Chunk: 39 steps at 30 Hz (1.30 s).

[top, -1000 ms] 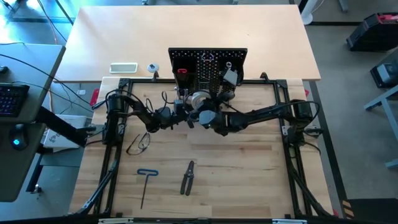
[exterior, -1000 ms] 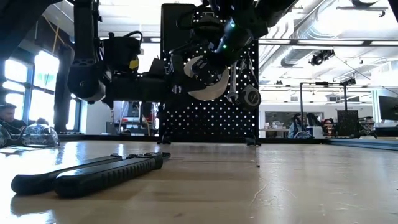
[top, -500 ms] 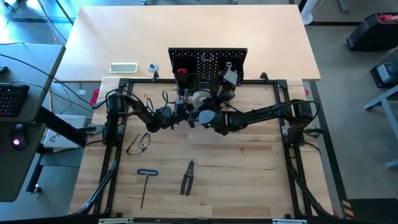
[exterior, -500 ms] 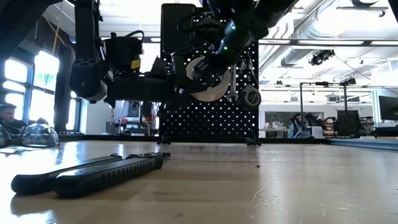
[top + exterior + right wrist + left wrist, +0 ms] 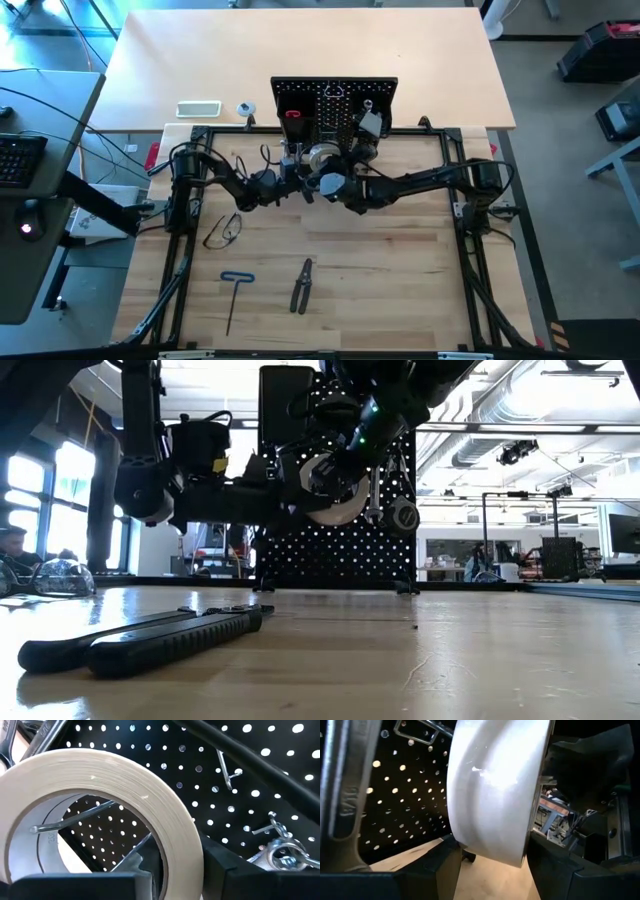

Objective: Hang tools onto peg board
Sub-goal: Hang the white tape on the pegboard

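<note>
A white tape roll (image 5: 330,485) is held upright just in front of the black peg board (image 5: 335,95), between my two grippers. My left gripper (image 5: 292,488) reaches in level from the left and is closing on the roll (image 5: 495,795). My right gripper (image 5: 180,865) comes from the right and above and is shut on the roll's wall (image 5: 125,785). A metal hook (image 5: 67,820) of the board shows through the roll's hole. Wrenches (image 5: 375,490) hang on the board by its hooks. A red-handled tool (image 5: 292,115) sits on the board. My left gripper is closing on the tape roll across its width, one finger (image 5: 432,870) beside each flat face, at the rim (image 5: 490,852) nearest it. The fingers come level from the table's left. The roll stands upright, clear of the table. My right gripper holds the roll's wall (image 5: 185,845) with one finger (image 5: 135,867) inside the hole and one outside. It slants down from above and the right, toward the board. The roll is lifted clear, its hole facing the board.
Dark-handled pliers (image 5: 302,285) and a blue T-handle hex key (image 5: 235,290) lie on the near part of the table, safety glasses (image 5: 222,231) at the left. A white slab (image 5: 198,108) lies left of the board on the far table.
My right gripper has carried the tape roll a little down and toward the board. The roll has turned so that its hole faces more squarely front to back.
</note>
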Motion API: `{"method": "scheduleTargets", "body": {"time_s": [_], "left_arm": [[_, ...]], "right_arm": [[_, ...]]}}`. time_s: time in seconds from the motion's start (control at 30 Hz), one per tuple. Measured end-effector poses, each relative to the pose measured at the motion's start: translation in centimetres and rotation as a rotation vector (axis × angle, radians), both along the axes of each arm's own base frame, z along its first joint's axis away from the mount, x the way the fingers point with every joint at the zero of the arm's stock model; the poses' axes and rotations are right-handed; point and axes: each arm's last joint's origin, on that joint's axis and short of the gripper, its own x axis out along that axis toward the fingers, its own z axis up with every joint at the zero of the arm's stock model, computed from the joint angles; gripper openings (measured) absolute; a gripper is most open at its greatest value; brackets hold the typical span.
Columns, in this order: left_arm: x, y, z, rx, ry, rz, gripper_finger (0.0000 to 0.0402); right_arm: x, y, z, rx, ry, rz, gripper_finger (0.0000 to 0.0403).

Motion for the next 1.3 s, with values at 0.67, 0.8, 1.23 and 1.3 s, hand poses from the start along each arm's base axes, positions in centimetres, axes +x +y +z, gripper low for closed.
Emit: {"method": "scheduleTargets", "body": {"time_s": [0.67, 0.8, 1.23, 1.3], "left_arm": [[0.2, 0.8, -0.1, 0.025, 0.046, 0.027, 0.0196], [0.2, 0.9, -0.1, 0.034, 0.055, 0.028, 0.0196], [-0.1, 1.5, -0.3, 0.042, 0.079, 0.101, 0.0190], [-0.1, 1.5, -0.3, 0.042, 0.079, 0.096, 0.0186]], "right_arm": [[-0.2, -0.8, -0.3, 0.022, 0.027, -0.003, 0.0083], [-0.3, -0.8, -0.4, 0.028, 0.023, -0.005, 0.0083], [-0.4, -0.6, -0.6, 0.023, 0.067, 0.001, 0.0151], [-0.4, -0.6, -0.6, 0.023, 0.067, 0.001, 0.0156]]}}
